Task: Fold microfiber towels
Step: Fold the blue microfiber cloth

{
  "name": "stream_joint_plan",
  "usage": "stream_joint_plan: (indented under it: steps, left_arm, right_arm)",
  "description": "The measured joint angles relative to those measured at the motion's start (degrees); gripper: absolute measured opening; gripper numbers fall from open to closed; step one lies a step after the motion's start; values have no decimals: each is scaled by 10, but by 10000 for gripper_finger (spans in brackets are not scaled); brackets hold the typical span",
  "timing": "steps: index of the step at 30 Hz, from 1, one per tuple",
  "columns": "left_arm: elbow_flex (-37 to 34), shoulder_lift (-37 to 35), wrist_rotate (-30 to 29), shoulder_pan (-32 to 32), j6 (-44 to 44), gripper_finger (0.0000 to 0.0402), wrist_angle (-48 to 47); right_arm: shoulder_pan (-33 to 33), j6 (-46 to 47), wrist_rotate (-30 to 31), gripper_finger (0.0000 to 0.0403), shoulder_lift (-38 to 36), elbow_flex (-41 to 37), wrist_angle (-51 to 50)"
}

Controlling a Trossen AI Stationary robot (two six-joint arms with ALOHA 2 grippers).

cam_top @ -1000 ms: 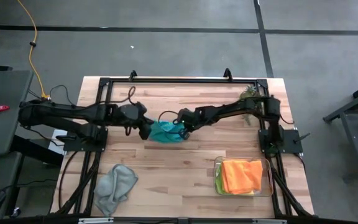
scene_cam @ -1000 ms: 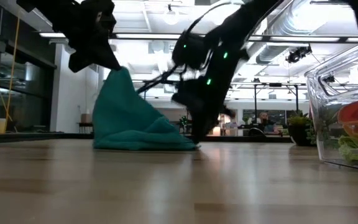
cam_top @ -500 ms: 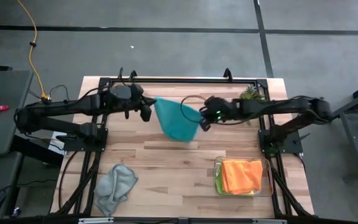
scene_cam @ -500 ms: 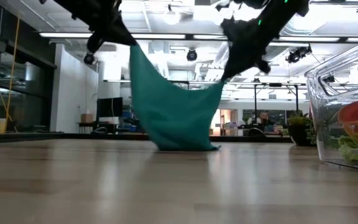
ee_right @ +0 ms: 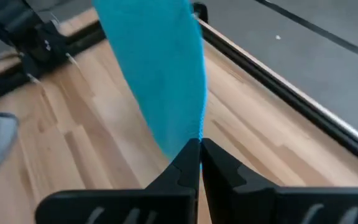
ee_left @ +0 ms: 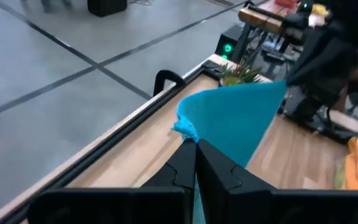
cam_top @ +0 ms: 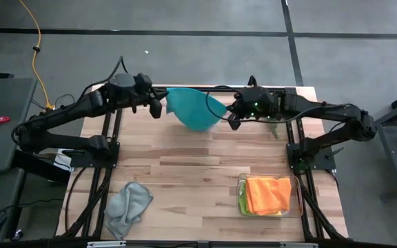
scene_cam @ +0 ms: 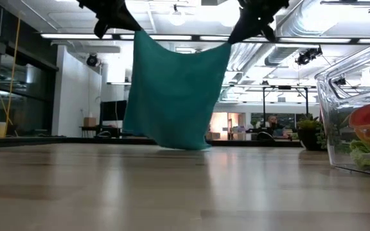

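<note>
The teal towel (cam_top: 195, 109) hangs spread between my two grippers, high over the table's far middle. My left gripper (cam_top: 161, 105) is shut on its left top corner, my right gripper (cam_top: 229, 114) on its right top corner. In the low view the towel (scene_cam: 172, 93) hangs as a sheet whose lower edge is about at table level; touching or not, I cannot tell. A grey towel (cam_top: 128, 204) lies crumpled at the near left. An orange towel (cam_top: 267, 194) lies folded in the clear tray (cam_top: 297, 204) over a green one. My left gripper pinches the towel's top left corner (ee_left: 184, 129) between its two shut fingers; a small tuft sticks out past the fingertips. The top edge sags toward the other gripper. My right gripper pinches the towel's top right corner (ee_right: 197, 135) between its two shut fingers. The cloth (ee_right: 160, 81) stretches away from the fingers toward the left arm and hangs down below.
A small potted plant (cam_top: 276, 103) stands at the far right, close by my right arm. A black frame rail (cam_top: 205, 89) runs along the table's far edge. The clear tray sits at the near right. Bare wood lies in the table's middle.
Both grippers have risen and gone toward the far edge, moving apart. The teal towel, a bunched heap on the table a second ago, has been lifted and drawn out into a hanging sheet with a sagging top edge.
</note>
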Motion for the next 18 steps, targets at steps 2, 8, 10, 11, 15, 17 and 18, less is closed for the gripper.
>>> stream_joint_plan:
  steps: [2,8,10,11,15,17,18]
  left_arm:
    - [1,0,-5,0,10,0,-8]
    - [1,6,-50,0,64,0,-26]
    - [0,11,-72,3,89,0,-25]
    - [0,12,-83,7,102,0,-20]
    - [0,18,-85,36,145,0,-2]
    - [0,19,-72,52,165,0,-1]
    - [0,19,-67,58,177,0,0]
  right_arm:
    - [-5,-15,4,0,0,18,-28]
    - [-29,-57,26,0,0,59,-86]
    - [-42,-71,26,0,0,67,-89]
    - [-49,-79,26,0,0,71,-91]
    - [-82,-110,26,0,0,92,-97]
    - [-98,-131,26,0,0,104,-107]
    - [-105,-141,26,0,0,111,-108]
